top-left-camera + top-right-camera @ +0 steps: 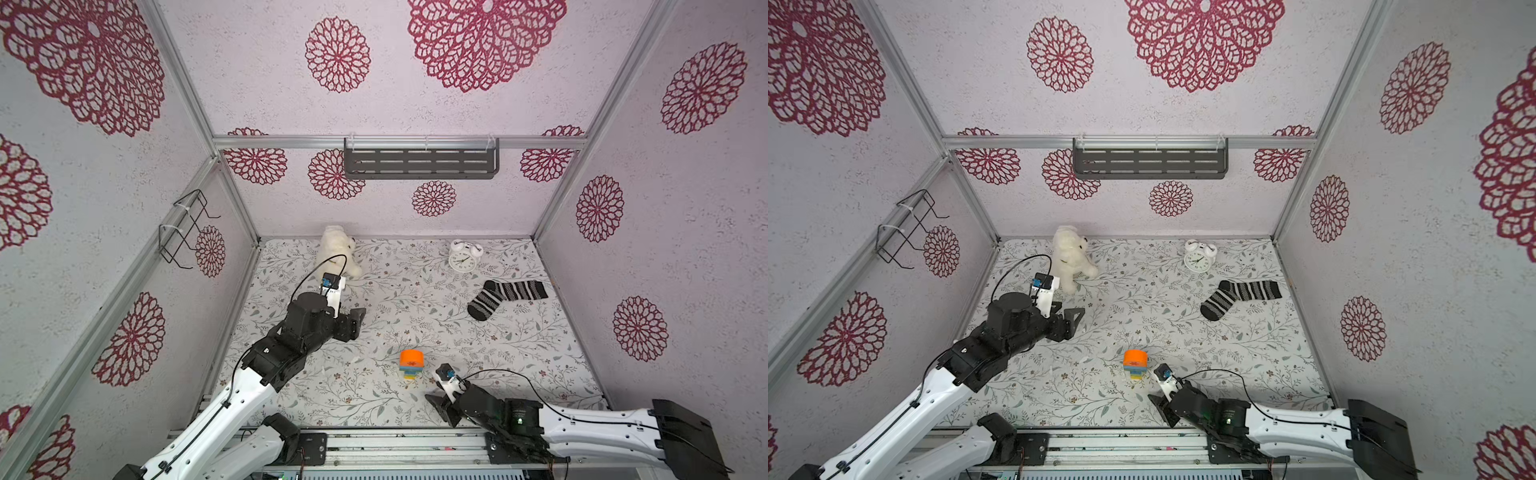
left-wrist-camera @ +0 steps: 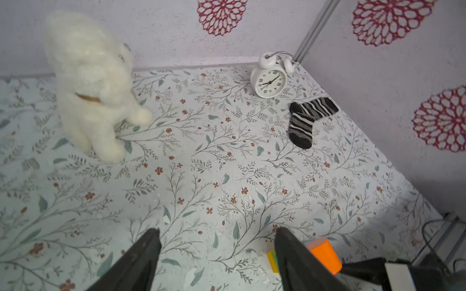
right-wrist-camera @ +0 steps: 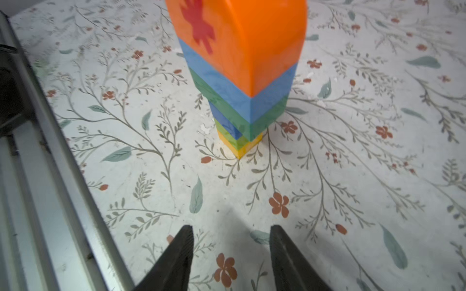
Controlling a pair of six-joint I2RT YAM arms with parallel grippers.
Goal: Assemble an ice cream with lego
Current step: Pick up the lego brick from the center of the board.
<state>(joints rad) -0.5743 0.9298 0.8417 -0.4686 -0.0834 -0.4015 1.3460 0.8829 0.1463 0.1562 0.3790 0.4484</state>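
Observation:
The ice cream (image 1: 411, 363) (image 1: 1136, 363) stands upright on the floral table, near the front and in the middle. It is a lego stack with an orange dome bearing a red asterisk on top, then light-blue, green, dark-blue, lime and yellow bricks (image 3: 242, 75). My right gripper (image 1: 442, 409) (image 3: 230, 228) hovers just in front and to the right of the stack, apart from it, jaws open and empty. My left gripper (image 1: 357, 320) (image 2: 216, 230) is behind and to the left of the stack, open and empty; one finger hides part of the stack (image 2: 324, 254).
A white plush bear (image 1: 338, 251) sits at the back left, a white alarm clock (image 1: 462, 257) at the back right, and a striped sock (image 1: 503, 297) lies in front of the clock. A metal rail (image 1: 399, 444) runs along the table's front edge.

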